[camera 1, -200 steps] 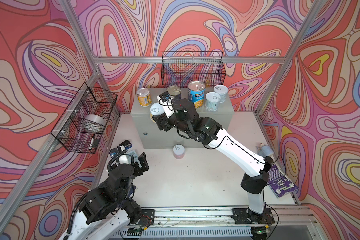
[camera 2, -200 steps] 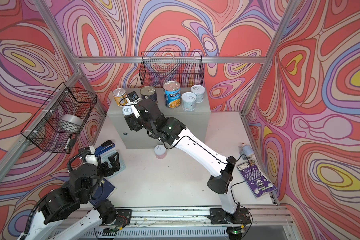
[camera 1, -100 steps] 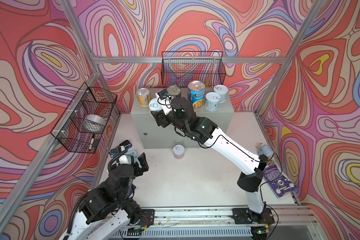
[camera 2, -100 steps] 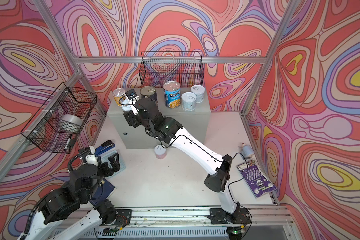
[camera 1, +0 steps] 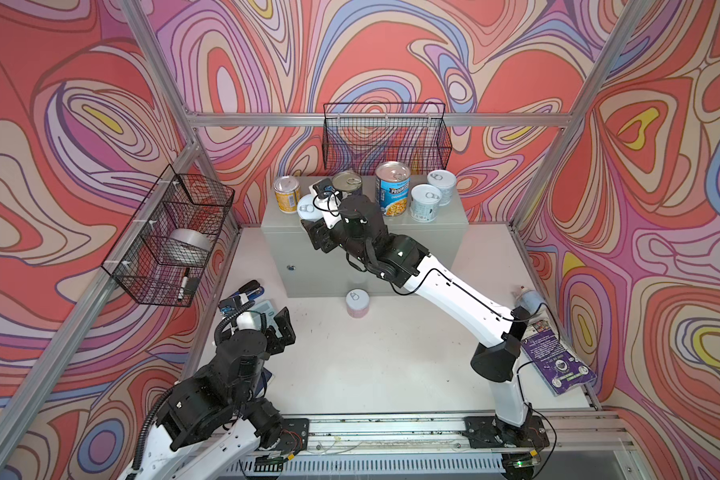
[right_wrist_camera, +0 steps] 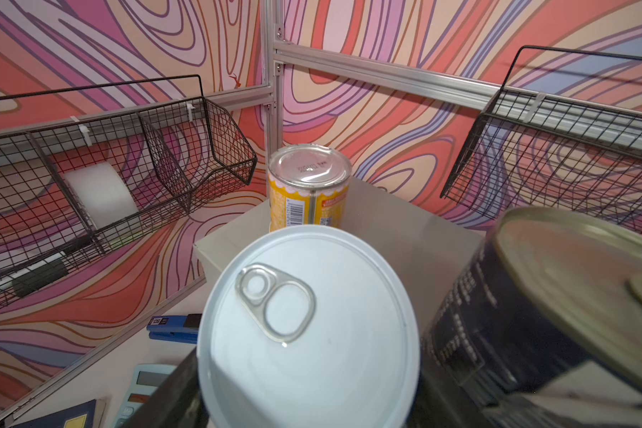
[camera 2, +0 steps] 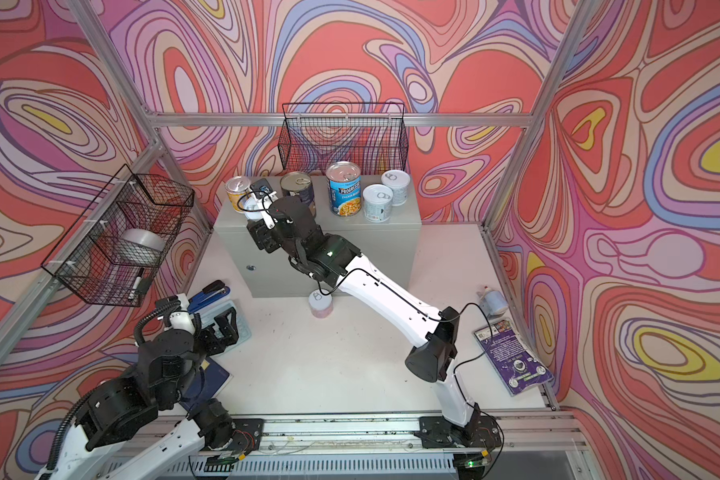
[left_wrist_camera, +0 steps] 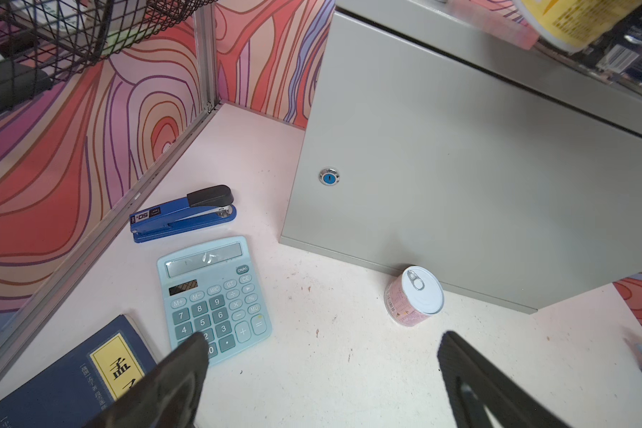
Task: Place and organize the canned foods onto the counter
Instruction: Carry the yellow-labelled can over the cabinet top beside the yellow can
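Dark can [right_wrist_camera: 542, 318], blurred, runs off the right wrist view's edge; white-lidded can [right_wrist_camera: 308, 333] hides its own label; left wrist view crops a navy book [left_wrist_camera: 52, 385].

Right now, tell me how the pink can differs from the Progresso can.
The pink can is short, the Progresso can tall. The pink can sits on the tabletop before the counter; the Progresso can sits on the counter. The pink can's label is pink, the Progresso can's blue. Both stand upright.

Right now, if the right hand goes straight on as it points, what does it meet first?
Likely the orange can, just past the held can; depth is unclear.
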You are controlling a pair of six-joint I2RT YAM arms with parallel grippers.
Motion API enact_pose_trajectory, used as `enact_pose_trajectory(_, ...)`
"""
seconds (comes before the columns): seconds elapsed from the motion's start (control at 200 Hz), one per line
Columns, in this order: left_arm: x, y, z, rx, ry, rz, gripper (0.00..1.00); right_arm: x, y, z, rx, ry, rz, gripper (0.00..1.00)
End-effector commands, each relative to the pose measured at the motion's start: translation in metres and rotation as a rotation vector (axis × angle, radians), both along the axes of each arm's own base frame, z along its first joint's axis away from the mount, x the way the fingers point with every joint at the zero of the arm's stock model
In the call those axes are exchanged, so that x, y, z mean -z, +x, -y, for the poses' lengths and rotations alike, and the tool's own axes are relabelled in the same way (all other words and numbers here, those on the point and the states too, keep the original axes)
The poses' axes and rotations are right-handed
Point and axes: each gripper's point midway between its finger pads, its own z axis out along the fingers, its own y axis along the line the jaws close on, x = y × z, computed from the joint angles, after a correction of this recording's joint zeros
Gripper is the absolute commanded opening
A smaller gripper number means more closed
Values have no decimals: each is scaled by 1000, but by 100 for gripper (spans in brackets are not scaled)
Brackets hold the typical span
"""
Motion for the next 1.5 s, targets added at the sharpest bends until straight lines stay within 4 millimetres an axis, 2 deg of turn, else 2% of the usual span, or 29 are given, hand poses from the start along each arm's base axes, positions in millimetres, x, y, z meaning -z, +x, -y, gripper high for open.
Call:
enact_pose_trajectory(0.0,-1,-4,-7,-21,11,-1,100,-19,12,4,48,68,69,57)
enact_pose_trajectory(0.341,-1,-3,-7,-21,18,-4,100,-10,22,3,67,57,79,59)
enact_pose_trajectory(0.917,-4,0,-4,-11,36,-7,100,2,53,13,133,92,74,61)
enact_pose_trajectory(1.227,-2,3,0,-1,44,-13,100,17,70,15,164,91,61,63)
enact_pose_trajectory(1.492,1,4,2,7,45,-7,100,26,75,15,157,116,37,64)
